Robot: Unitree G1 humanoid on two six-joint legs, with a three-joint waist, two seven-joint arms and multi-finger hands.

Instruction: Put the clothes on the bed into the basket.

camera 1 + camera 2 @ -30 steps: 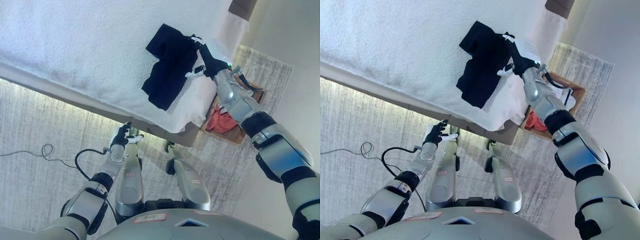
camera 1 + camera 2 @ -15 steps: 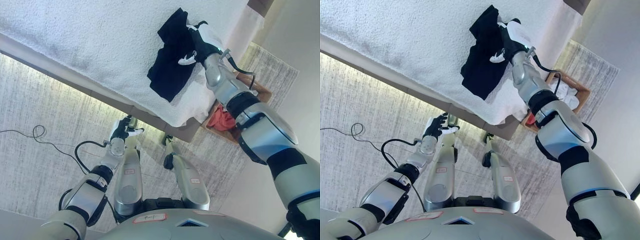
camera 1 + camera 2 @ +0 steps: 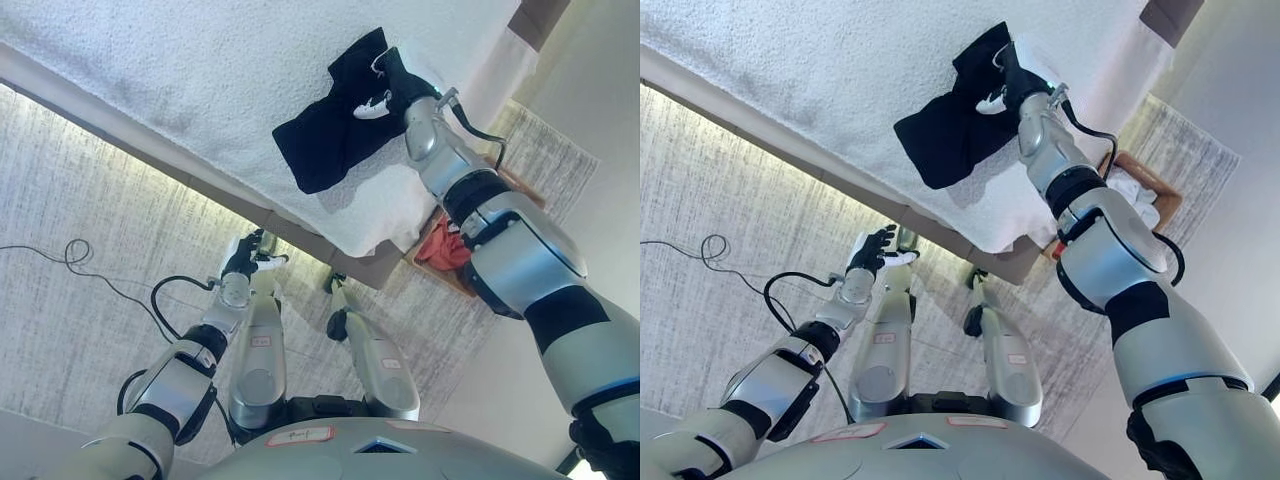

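A black garment (image 3: 330,135) lies bunched on the white bed (image 3: 170,60), near its right corner. My right hand (image 3: 393,86) rests on the garment's upper right end, its fingers curled into the cloth. Right of the bed's corner a brown basket (image 3: 1167,192) stands on the floor, mostly hidden behind my right arm. A red cloth (image 3: 442,248) and a white cloth (image 3: 1135,190) lie in it. My left hand (image 3: 245,262) hangs low in front of the bed's side with its fingers relaxed and nothing in them.
The bed's edge runs diagonally across the view, with a lit gap under it. A grey woven rug (image 3: 80,180) covers the floor in front. A pale wall (image 3: 600,90) stands to the right, behind the basket.
The view has shifted. My right hand has closed on the black garment, and the garment's lower end has swung up and to the left, bunching. The left hand has stayed put.
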